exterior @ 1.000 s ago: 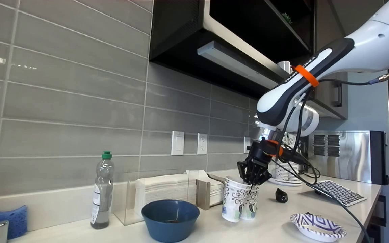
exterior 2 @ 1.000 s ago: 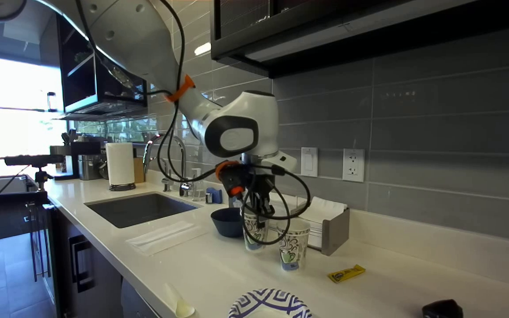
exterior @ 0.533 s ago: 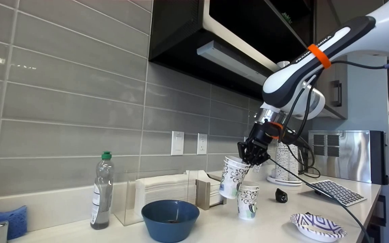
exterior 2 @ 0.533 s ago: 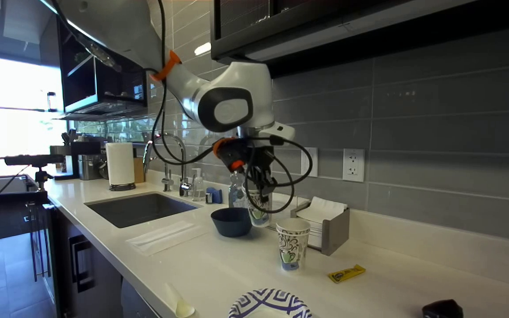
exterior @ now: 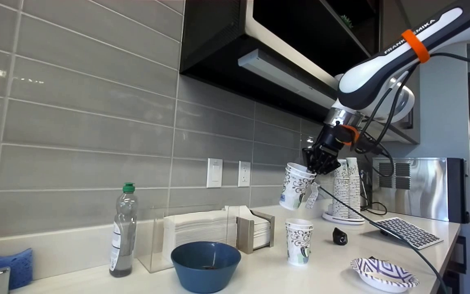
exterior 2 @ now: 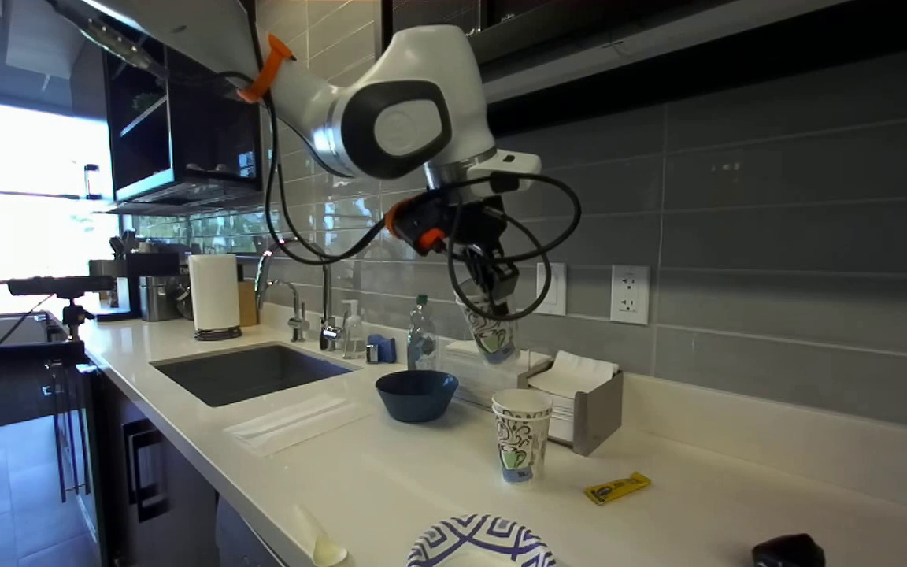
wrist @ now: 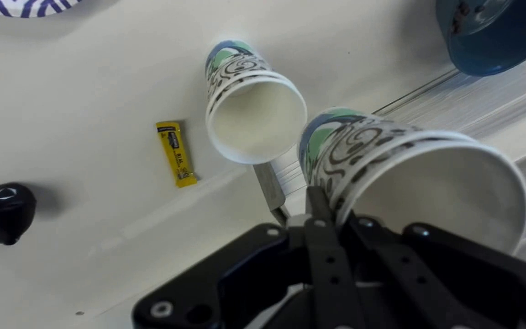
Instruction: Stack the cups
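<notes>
A white paper cup with dark swirls hangs tilted in the air, and my gripper is shut on its wall at the rim. In the wrist view one finger lies outside the held cup and one inside; two rims show close together at its mouth. The other cup stands upright on the counter, also with a double rim, below the held one and apart from it. Looking down its mouth, I see this standing cup left of the held cup.
Around the standing cup are a blue bowl, a napkin holder, a yellow packet and a patterned dish. Further off are a clear bottle, a small black object and tall patterned stacks by the wall.
My gripper has lifted the held cup off the counter, up and away from beside the standing cup, and it now tilts. The standing cup has stayed in place.
</notes>
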